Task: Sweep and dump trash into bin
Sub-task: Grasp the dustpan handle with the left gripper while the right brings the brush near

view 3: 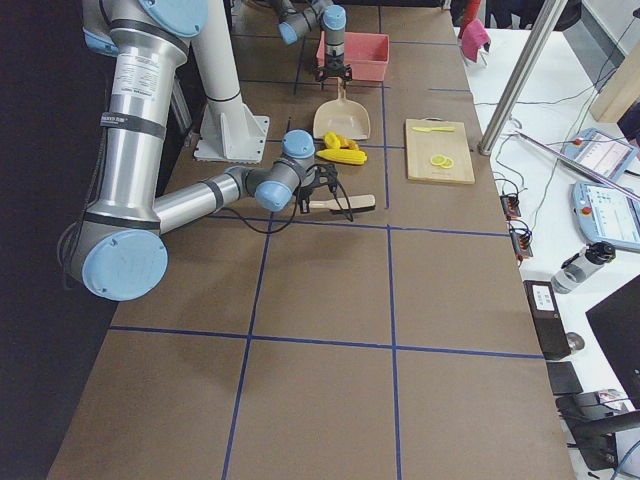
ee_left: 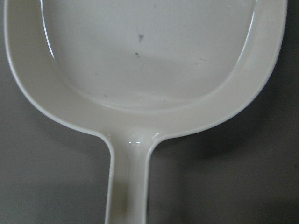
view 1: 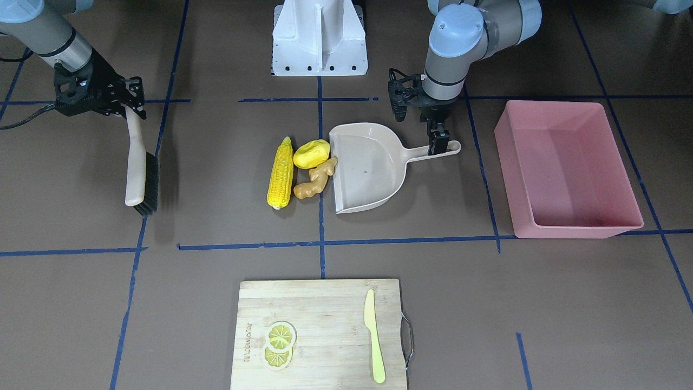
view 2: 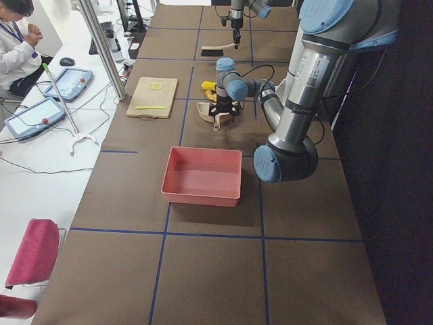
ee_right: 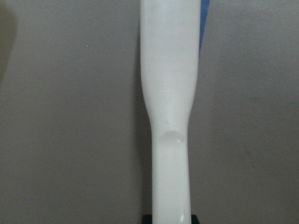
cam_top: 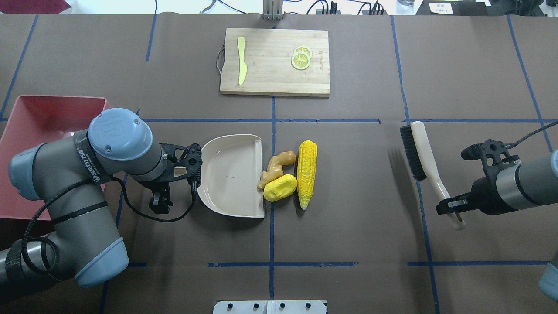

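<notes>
The trash lies at the dustpan's open mouth: a long corn cob, a yellow potato-like lump and a tan ginger root. The lump and the ginger touch the pan's front edge. The beige dustpan is empty and rests on the table. My left gripper is open above its handle. My right gripper is shut on the handle of a black-bristled brush, well to the side of the trash. The pink bin is empty, beyond the dustpan's handle.
A wooden cutting board lies on the operators' side with a yellow-green plastic knife and two lemon slices on it. The white robot base stands behind the dustpan. Blue tape lines cross the brown table.
</notes>
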